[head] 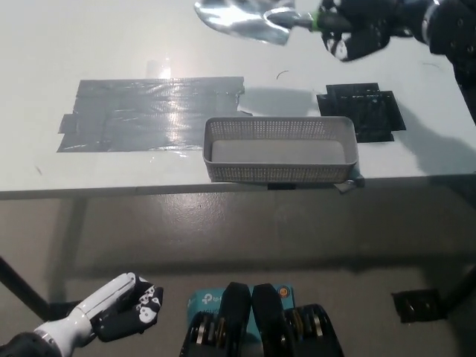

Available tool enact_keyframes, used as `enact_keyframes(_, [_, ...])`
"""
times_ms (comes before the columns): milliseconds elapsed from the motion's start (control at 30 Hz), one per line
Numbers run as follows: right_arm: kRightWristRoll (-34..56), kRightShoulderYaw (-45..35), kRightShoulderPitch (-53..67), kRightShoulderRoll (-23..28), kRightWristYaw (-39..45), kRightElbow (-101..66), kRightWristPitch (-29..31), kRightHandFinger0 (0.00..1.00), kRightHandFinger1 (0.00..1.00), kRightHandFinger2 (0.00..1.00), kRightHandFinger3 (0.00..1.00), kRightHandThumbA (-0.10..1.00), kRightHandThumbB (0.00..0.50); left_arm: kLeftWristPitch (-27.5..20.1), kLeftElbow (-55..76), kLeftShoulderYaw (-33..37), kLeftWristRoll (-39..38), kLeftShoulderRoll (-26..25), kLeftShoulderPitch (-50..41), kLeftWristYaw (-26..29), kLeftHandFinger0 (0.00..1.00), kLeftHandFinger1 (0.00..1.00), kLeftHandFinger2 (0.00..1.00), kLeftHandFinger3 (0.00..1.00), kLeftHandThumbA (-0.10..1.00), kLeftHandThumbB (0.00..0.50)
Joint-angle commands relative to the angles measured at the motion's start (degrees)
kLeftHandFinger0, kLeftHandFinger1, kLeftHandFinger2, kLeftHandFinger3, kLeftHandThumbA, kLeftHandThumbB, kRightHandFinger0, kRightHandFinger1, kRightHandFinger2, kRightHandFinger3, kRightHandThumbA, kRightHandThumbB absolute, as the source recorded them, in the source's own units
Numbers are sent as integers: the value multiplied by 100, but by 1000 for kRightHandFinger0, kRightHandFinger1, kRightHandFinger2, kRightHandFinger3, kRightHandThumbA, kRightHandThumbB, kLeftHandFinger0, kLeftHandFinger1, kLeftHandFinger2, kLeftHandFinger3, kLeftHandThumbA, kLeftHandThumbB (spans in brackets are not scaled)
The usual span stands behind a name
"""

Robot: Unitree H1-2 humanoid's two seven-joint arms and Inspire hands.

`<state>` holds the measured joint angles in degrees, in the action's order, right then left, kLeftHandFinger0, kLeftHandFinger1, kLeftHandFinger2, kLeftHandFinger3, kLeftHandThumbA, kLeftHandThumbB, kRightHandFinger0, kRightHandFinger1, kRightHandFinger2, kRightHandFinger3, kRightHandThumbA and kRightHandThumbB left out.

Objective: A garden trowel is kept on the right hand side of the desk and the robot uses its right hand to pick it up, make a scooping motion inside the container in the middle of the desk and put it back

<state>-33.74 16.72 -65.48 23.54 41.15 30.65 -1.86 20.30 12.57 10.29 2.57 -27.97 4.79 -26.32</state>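
My black right hand [357,28] is shut on the green-banded handle of the garden trowel [249,18], holding it high near the top edge of the head view. The shiny metal blade points left and hangs well above and behind the container [279,152], a grey mesh basket at the table's front edge with nothing in it. My white left hand [123,306] rests low at the bottom left, below the table, with its fingers curled in.
A grey tape patch [149,113] covers the table left of the basket. A black tape patch [362,110] lies to the basket's back right. The table's front edge [111,190] runs across the middle of the picture.
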Motion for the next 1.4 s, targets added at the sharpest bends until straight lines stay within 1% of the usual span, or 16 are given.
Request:
enact_keyframes(0, [339,-285,-60,349,-349,-9,87,0,300,379,38,-100,283,-95,215,-155,-32,-86,-70,63,0,56,164,247,52,500])
enact_keyframes(33, [326,-307,-11,373,-428,3,101,3,329,415,54,-100,299,-36,258,-183,-35,-82,-97,73,0,61,167,248,22,500])
enact_keyframes(67, [370,-370,57,393,-485,28,96,0,368,502,100,-100,277,9,303,-229,-65,-85,-134,72,0,69,172,248,2,500])
enact_keyframes(133, [438,-476,177,435,-553,24,74,0,388,544,123,-100,269,149,369,-260,-55,-91,-163,58,0,90,194,261,-3,500])
enact_keyframes(167, [490,-634,382,536,-682,57,30,88,465,585,95,-100,303,129,377,-289,-87,-78,-184,49,0,96,204,265,-21,500])
enact_keyframes(233, [558,-742,488,604,-694,106,-28,39,422,544,86,-100,308,121,367,-321,-130,-28,-205,51,0,88,205,257,-25,500])
enact_keyframes(267, [647,-830,556,634,-773,177,106,7,399,533,86,-100,358,101,361,-347,-152,-11,-220,57,0,83,196,250,-36,500])
enact_keyframes(500, [676,-1077,885,808,-1062,449,-21,0,224,368,7,-100,193,47,322,-305,-62,-67,-237,21,0,102,212,251,3,500])
enact_keyframes(567, [619,-1061,954,801,-1117,330,-167,0,233,394,39,-100,169,49,318,-322,-68,-69,-220,28,5,110,214,249,-12,500])
enact_keyframes(667, [546,-940,1033,777,-1224,440,-29,0,315,487,103,-100,174,52,306,-326,-54,-100,-180,16,11,122,228,246,-17,500])
enact_keyframes(800, [472,-658,1197,755,-1211,627,286,0,309,466,116,-100,138,57,334,-298,-27,-130,-164,-7,0,111,217,234,0,500])
enact_keyframes(867, [431,-504,1188,658,-1271,771,396,0,261,382,54,-100,172,73,349,-338,-31,-154,-151,5,0,113,207,225,33,500])
enact_keyframes(933, [385,-321,1235,601,-1310,926,511,0,272,401,61,-100,170,118,377,-314,8,-172,-142,0,0,110,205,230,54,500])
enact_keyframes(1033, [361,-134,1249,519,-1377,1117,562,0,352,510,147,-100,163,190,437,-309,18,-188,-142,-5,0,109,212,236,52,500])
enact_keyframes(1233, [392,-6,991,301,-1838,2240,597,0,346,475,200,-100,106,40,494,-447,-164,-153,-349,-1,0,91,182,206,36,500])
enact_keyframes(1367, [377,53,845,292,-2084,2692,615,38,496,641,372,-100,81,-19,518,-494,-188,-144,-436,-18,0,85,174,206,39,500])
